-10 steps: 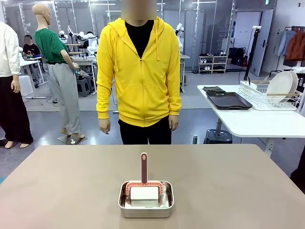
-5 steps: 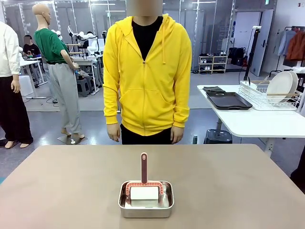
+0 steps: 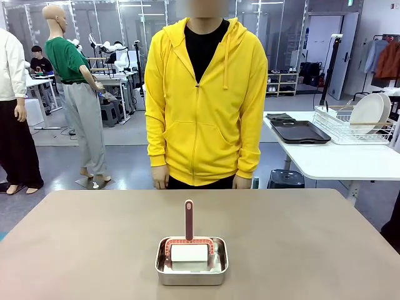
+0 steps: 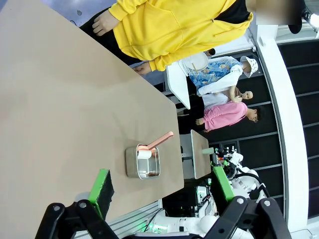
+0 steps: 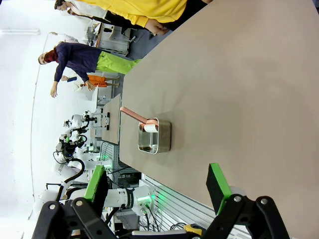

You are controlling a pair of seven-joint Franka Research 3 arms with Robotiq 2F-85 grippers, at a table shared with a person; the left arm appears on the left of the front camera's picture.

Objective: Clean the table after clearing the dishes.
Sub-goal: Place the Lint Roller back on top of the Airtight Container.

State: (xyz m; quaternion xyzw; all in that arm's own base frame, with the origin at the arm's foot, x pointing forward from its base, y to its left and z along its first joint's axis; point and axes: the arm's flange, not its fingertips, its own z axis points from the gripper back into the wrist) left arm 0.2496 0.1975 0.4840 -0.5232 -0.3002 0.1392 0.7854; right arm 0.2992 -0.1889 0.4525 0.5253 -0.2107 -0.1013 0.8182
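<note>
Clearing looks done: the bench (image 3: 87, 244) carries no plates; dark trays (image 3: 299, 131) and white plates (image 3: 369, 111) sit on the white side table (image 3: 331, 162) at 2 o'clock. Wiping not yet begun, judging by the roller (image 3: 189, 247) lying in its steel pan (image 3: 191, 270), bench centre, near the robot's edge. Handle long axis runs 6–12 o'clock, tip toward the person (image 3: 203, 100). Left hand (image 4: 159, 186) wide, empty, above bench; right hand (image 5: 157, 185) likewise.

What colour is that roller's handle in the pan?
Reddish-brown handle, clearest in the front view.
</note>
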